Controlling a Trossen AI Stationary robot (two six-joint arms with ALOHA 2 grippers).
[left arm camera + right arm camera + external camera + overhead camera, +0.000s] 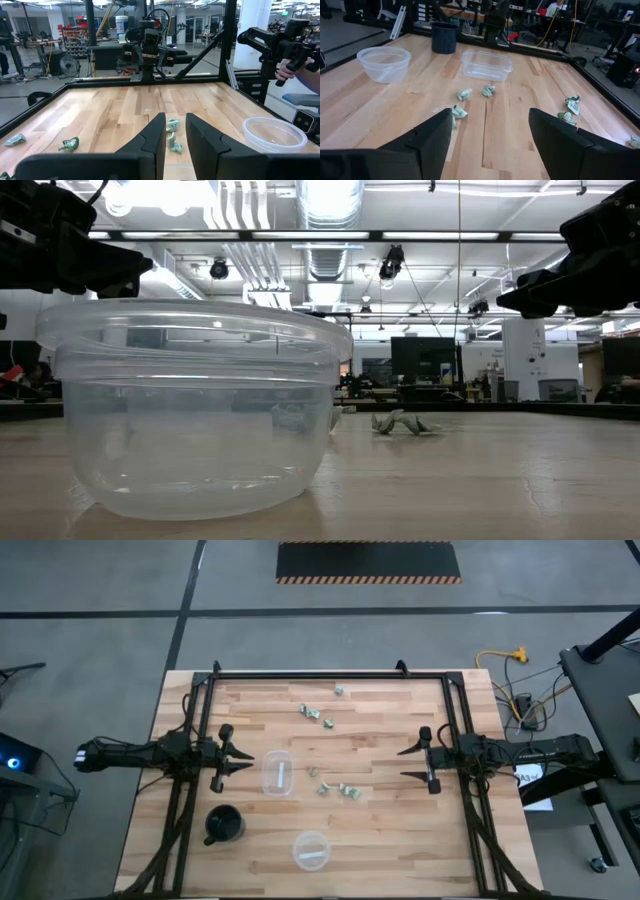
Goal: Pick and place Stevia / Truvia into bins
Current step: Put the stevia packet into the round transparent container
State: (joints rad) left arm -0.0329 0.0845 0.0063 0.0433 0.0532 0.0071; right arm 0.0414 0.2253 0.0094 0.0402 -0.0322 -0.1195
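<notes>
Packets point(335, 788) are lying loose mid-table, between my arms. I'm holding the right end effector point(412, 764) at three o'clock, fingers spread, empty, facing them; left end effector point(243, 761) is waiting narrowed beside the squarish bin point(279, 773).

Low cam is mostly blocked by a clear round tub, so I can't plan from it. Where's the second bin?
Observer: The squarish bin sits mid-table, just ahead of the left arm.
Operator: Packets?
Observer: The packets lie loose in two groups, one beside the squarish bin and one nearer the edge opposite your camera.
Operator: Right arm carrying anything?
Observer: No, its jaws stand wide open and empty.
</notes>
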